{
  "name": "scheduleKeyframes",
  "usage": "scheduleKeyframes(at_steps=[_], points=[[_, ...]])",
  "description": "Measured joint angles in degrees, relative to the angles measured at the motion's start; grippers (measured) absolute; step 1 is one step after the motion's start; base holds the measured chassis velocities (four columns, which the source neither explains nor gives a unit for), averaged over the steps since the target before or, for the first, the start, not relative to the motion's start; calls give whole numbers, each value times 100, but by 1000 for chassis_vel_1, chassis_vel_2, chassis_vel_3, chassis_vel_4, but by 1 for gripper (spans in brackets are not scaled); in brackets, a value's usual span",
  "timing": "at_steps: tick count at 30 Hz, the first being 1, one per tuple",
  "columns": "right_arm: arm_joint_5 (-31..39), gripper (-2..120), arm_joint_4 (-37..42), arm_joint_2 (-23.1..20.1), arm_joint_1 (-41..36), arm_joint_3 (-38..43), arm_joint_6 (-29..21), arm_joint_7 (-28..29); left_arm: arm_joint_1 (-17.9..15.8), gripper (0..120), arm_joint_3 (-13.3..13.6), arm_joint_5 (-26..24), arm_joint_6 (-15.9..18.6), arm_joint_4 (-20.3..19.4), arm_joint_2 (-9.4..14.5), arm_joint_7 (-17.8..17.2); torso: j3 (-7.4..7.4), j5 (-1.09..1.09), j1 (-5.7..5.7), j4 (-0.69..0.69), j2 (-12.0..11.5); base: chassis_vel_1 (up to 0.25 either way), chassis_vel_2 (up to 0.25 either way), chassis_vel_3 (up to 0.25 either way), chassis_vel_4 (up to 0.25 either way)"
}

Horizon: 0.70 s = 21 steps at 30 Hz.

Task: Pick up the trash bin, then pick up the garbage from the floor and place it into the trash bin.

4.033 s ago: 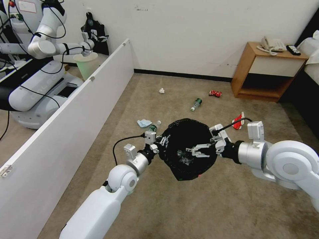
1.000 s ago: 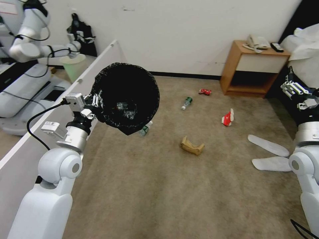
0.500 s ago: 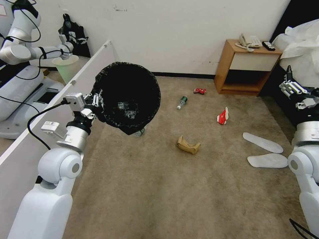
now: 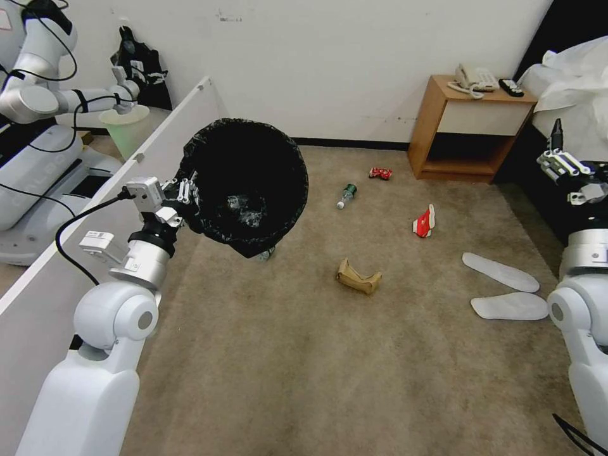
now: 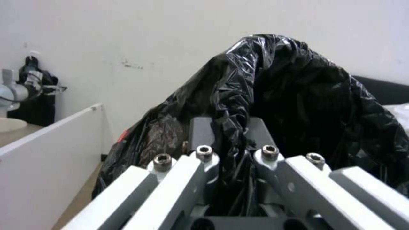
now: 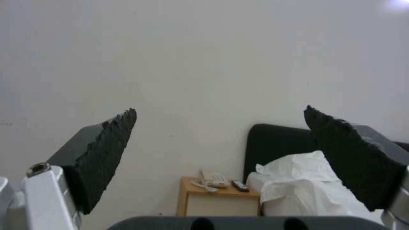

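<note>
Now the left gripper's [image 5: 232, 159] fingers [image 5: 200, 135] are clamped on the bin's [image 4: 244, 183] rim, with the black bag [image 5: 298, 95] pinched between them and bunched over the knuckles. That gripper [image 4: 185, 197] holds the bin up off the floor [image 4: 304, 354] at the left, beside a white partition [image 4: 38, 297], tilted so its dark mouth faces the head camera; some clear litter glints at the bottom. A bottle [image 4: 265, 253] peeks out on the carpet just under the bin's lower edge.

The right gripper's [image 6: 219, 159] fingers [image 6: 106, 156] stand wide apart with nothing between them, their ribbed black pads facing each other. That gripper [image 4: 569, 172] is raised at the right edge of the room, close to the bed [image 4: 570, 82], well clear of the floor.

Garbage lies scattered on the carpet. A brown paper bag [image 4: 358, 277] sits near the middle. Beyond it a second bottle [image 4: 346, 193] lies toward the far wall, with a crushed red can [image 4: 380, 172] near it, just beside the nightstand [image 4: 472, 126]. A red-white carton [image 4: 425, 221] lies right of the bottle. Two flat white slippers [image 4: 503, 288] lie side by side toward the right edge of the floor, near the right arm's base.
</note>
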Motion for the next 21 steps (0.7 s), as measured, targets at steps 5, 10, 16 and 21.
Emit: scheduleKeyframes(at_steps=[5,10,16,21], points=[[0,100,-20,8,6,-35,18,-10,21,3,-1,51,13,17,2,-15,0,0,0,1,0,0,0,0,0],[1,100,-30,16,20,-82,21,-20,23,3,2,-4,13,17,1,-15,0,0,0,0,0,0,0,0,0],[8,100,-35,23,20,-91,53,-45,-5,3,17,-62,13,16,-12,-17,0,0,0,1,0,0,0,0,0],[16,100,-43,28,18,-91,105,-83,-6,3,36,-62,12,16,-30,-18,0,0,0,1,0,0,0,0,0]])
